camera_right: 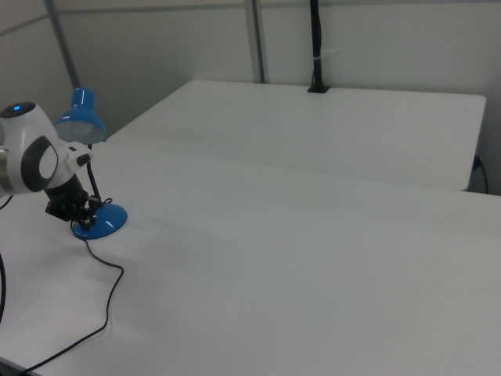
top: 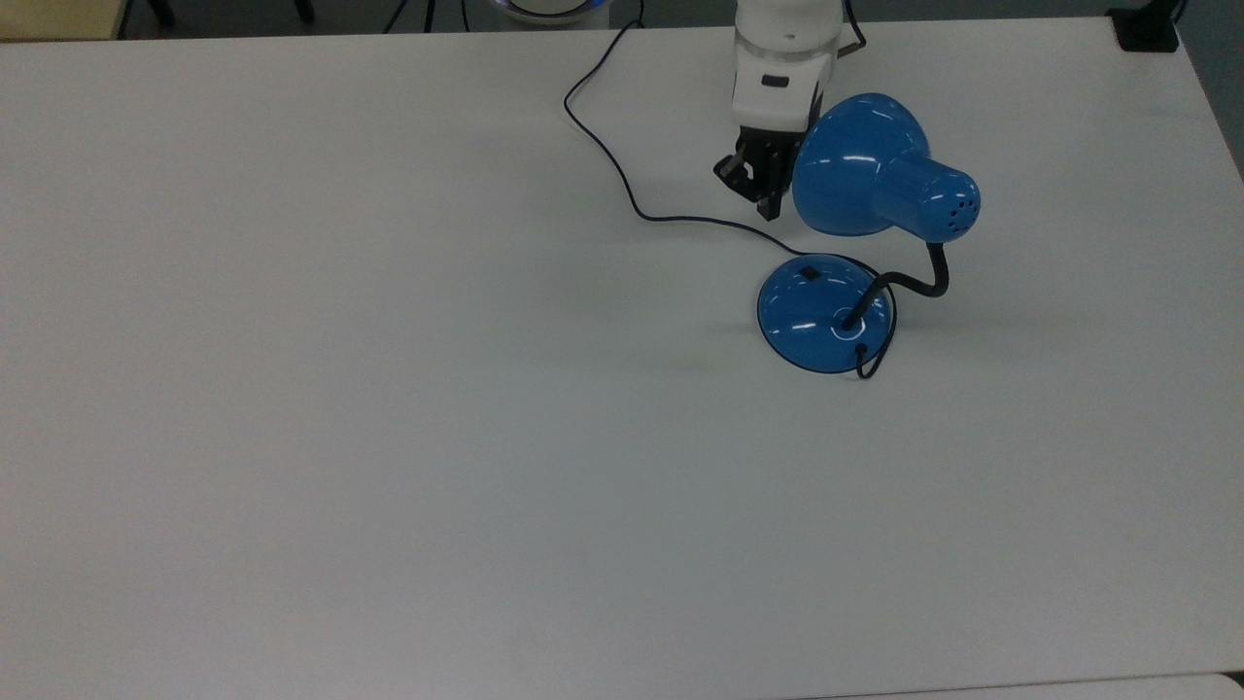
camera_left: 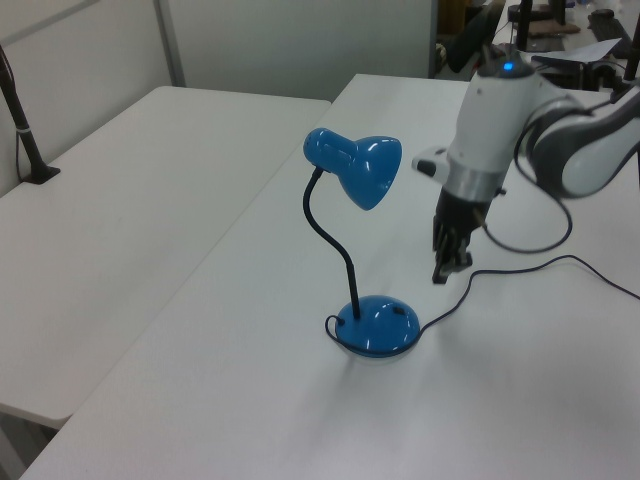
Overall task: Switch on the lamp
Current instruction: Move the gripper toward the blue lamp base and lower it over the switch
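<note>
In the top view, the lamp (top: pixel 844 262) stood on the white table (top: pixel 389 437); its shade (top: pixel 855 165) hid part of the gripper (top: pixel 770 209), fingers pressed together above the cord (top: pixel 622 175). The left view showed the gripper (camera_left: pixel 441 274) hanging clear above the table, just beside the base (camera_left: pixel 378 324). In the right view, the arm (camera_right: pixel 35 160) covered part of the gooseneck (camera_right: pixel 95 184).

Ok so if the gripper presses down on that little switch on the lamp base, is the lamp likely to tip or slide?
Probably not tip: the lamp sits on a wide domed base, and the switch lies well inside its rim. It may slide a little, since the glossy base rests on a smooth table. The thin gooseneck carrying the shade could wobble.
</note>
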You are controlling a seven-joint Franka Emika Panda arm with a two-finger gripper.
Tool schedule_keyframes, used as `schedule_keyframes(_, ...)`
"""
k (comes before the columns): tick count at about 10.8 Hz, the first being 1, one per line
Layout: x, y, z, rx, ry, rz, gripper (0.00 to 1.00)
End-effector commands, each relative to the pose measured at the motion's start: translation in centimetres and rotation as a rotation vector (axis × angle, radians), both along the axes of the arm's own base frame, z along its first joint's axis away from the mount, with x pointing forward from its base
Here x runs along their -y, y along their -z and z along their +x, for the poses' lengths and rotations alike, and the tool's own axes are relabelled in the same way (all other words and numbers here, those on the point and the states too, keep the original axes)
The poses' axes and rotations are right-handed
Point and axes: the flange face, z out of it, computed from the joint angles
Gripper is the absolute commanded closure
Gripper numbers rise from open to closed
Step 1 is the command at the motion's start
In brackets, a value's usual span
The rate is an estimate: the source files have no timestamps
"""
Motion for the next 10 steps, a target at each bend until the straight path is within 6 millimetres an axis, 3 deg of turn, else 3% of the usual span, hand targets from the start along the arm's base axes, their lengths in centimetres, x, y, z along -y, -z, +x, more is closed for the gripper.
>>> schedule_keyframes(1, -1.6, 2.1, 1.1, 0.082, -0.069, 0.056, 1.00)
schedule_keyframes(3, -2.1, 2.9, 1.5, 0.119, -0.076, 0.080, 1.00)
schedule_keyframes(10, -3.8, 2.8, 3.3, 0.146, -0.080, 0.114, 1.00)
